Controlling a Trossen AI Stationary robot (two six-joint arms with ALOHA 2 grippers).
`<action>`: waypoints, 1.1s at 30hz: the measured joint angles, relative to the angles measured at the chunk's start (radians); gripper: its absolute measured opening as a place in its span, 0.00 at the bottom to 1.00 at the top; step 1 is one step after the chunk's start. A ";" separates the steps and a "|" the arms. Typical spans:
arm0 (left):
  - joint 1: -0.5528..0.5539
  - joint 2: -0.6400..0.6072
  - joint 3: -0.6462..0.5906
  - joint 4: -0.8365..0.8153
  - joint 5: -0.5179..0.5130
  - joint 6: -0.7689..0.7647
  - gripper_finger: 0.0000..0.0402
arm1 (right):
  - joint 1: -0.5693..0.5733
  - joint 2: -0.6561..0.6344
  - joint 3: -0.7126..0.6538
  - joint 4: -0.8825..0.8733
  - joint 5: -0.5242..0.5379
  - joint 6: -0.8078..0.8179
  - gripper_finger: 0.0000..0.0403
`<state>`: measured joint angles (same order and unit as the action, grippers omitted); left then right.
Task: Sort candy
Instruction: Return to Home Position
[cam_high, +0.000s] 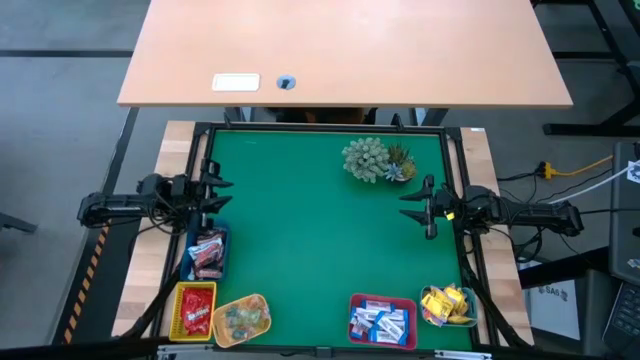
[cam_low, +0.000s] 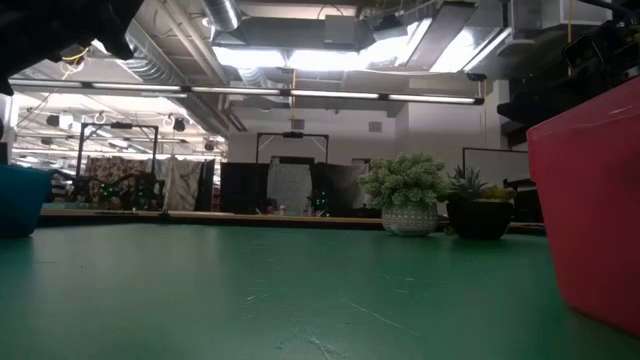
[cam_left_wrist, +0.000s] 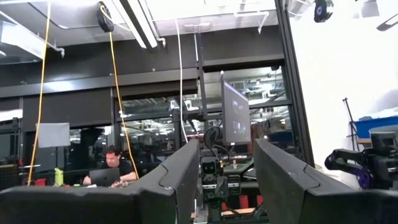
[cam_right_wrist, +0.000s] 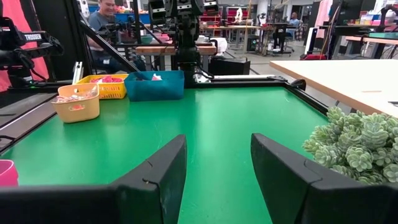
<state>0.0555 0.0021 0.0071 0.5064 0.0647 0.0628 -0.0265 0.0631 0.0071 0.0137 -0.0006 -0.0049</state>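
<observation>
my left gripper (cam_high: 222, 195) hangs at the left edge of the mat (cam_high: 320, 240), near the blue bin (cam_high: 226, 255), fingers spread with nothing between them; my right gripper (cam_high: 408, 205) sits at the right edge, near the plant (cam_high: 373, 160), likewise released and empty. the two face each other across the green, well apart. all the candy i can see lies in bins along the side opposite the plant: dark red candy (cam_high: 207, 252) in the blue bin, red candy (cam_high: 197, 312) in the yellow bin (cam_high: 178, 300) at the left corner, clear candy (cam_high: 240, 318) in the orange bin (cam_high: 220, 306) just beside it, blue-and-white candy (cam_high: 380, 322) in the red bin (cam_high: 383, 299), yellow candy (cam_high: 447, 303) in the light blue bowl (cam_high: 426, 312) by the right corner
</observation>
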 joint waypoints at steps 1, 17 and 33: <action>0.000 0.000 0.000 0.000 0.000 0.000 0.35 | 0.000 0.000 0.000 0.000 0.000 0.000 0.45; 0.000 0.000 0.000 -0.001 -0.001 0.012 0.35 | 0.000 0.000 0.000 0.000 0.000 0.000 0.45; 0.001 0.001 0.000 -0.445 -0.171 -0.003 0.35 | 0.000 0.000 0.000 0.000 0.000 0.000 0.45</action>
<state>0.0563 0.0029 0.0071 0.0614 -0.1063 0.0599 -0.0265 0.0628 0.0071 0.0139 -0.0006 -0.0048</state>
